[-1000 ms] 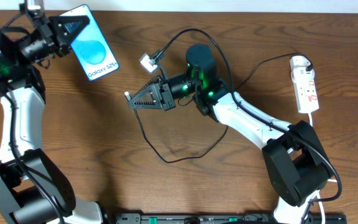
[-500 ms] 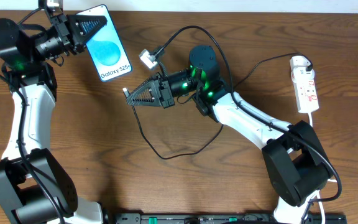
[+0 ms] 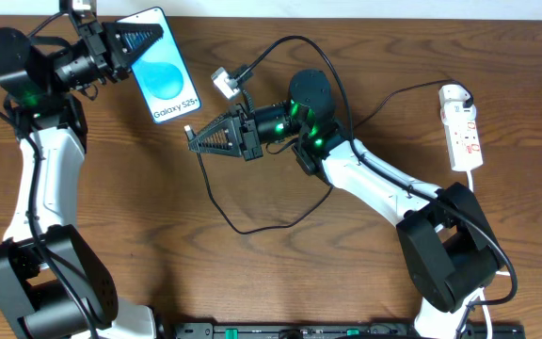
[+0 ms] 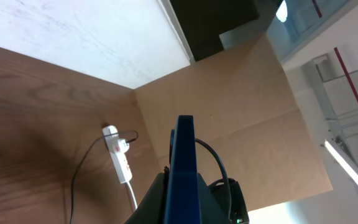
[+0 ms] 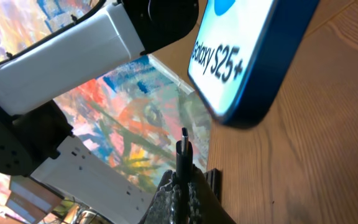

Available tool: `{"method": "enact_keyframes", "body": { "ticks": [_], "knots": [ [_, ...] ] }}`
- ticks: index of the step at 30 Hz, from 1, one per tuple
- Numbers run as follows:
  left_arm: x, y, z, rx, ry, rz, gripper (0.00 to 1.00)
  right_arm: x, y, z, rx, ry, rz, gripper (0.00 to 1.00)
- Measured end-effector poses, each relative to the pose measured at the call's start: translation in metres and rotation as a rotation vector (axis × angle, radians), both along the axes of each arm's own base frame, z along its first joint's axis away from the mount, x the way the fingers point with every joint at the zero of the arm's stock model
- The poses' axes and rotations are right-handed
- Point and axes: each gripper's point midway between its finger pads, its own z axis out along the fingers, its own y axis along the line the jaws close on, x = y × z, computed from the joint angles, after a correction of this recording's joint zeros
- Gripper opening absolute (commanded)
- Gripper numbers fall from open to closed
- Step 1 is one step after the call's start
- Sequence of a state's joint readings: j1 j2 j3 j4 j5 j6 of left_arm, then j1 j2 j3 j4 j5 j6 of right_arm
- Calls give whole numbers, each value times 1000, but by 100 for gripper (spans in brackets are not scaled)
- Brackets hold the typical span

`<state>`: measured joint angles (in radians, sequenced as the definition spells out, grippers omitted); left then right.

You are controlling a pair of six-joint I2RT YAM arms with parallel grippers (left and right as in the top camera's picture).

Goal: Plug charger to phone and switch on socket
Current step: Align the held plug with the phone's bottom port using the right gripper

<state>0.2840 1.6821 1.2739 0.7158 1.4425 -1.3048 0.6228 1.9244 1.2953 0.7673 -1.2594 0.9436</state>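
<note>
My left gripper [image 3: 137,42] is shut on the phone [image 3: 165,77], blue screen with dark "Galaxy S25+" text, held off the table at upper left; it shows edge-on in the left wrist view [image 4: 183,163] and from below in the right wrist view [image 5: 247,56]. My right gripper [image 3: 200,141] is shut on the charger's plug tip [image 5: 183,146], which points at the phone's lower end, a short gap away. The black charger cable [image 3: 252,226] loops over the table. The white socket strip [image 3: 462,127] lies at far right and shows in the left wrist view [image 4: 118,158].
A small white camera sits on my right gripper near the top centre. The strip's white cord [image 3: 473,188] runs down the right side behind my right arm. A black rail [image 3: 327,330] edges the table front.
My left gripper carried the phone right and then held still. My right gripper moved the plug tip up and left, closer to the phone's lower end.
</note>
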Motion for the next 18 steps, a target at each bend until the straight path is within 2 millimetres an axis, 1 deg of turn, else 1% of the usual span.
{"method": "enact_keyframes", "body": {
  "ticks": [6,18],
  "knots": [
    [-2,-10,0,1,-1,-25,7,1,0,0,1,1,-7,1],
    [-5,-12,-1,6,1,-48,7,6,2,1,4,3,-38,1]
  ]
}}
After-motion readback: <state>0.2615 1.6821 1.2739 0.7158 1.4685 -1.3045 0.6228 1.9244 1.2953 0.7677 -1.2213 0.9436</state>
